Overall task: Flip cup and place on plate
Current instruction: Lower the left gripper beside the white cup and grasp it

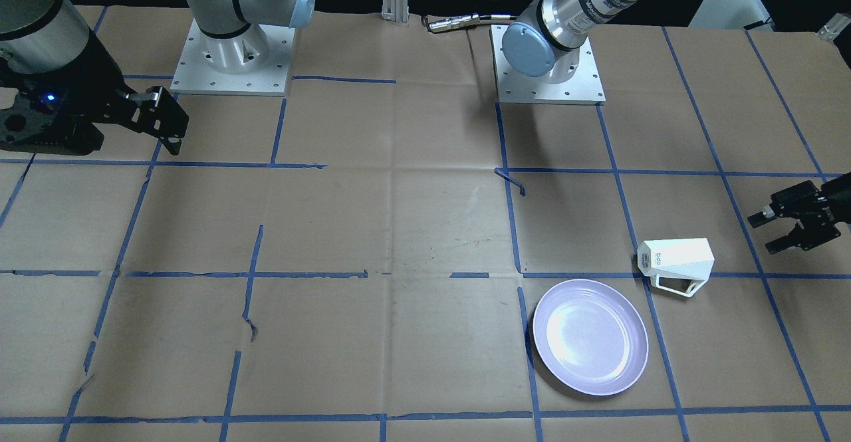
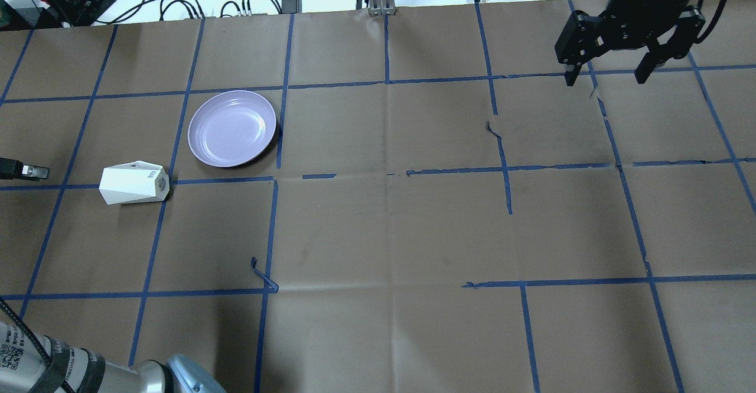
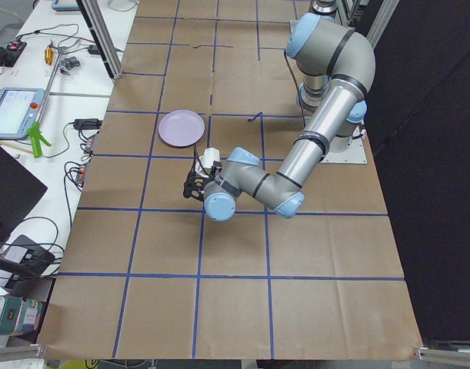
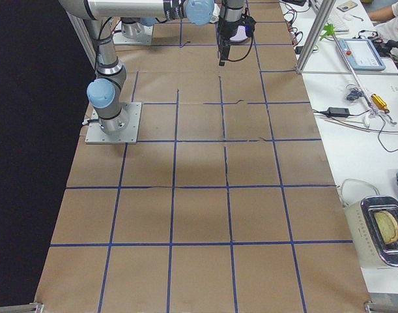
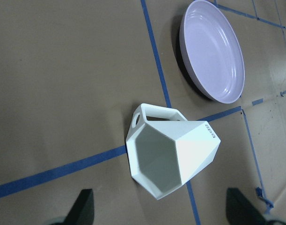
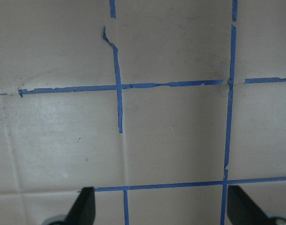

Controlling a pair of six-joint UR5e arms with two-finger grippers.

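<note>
The cup (image 2: 134, 183) is lying on its side on the brown table (image 2: 384, 233), across a line of blue tape (image 2: 224, 179). In the overhead view it is sitting at about 3 o'clock from the left gripper (image 1: 764, 234), near it but not touching. Its open hexagonal mouth is turning toward this gripper, and the base with the small grey marking is pointing away, toward 3 o'clock. In the left wrist view the cup is showing just ahead of the two fingertips (image 5: 84, 206), at 12 o'clock, in the middle between them.

The left gripper is standing wide open and is holding nothing; its jaws are apart on both sides of the cup's line.

The plate (image 2: 232, 128) is resting flat on the table at about 2 o'clock from the cup, near but apart. The cup's handle is facing to the plate's side.

The right gripper (image 2: 605, 77) is hanging above the table far at the other side, also open and gripping nothing.
</note>
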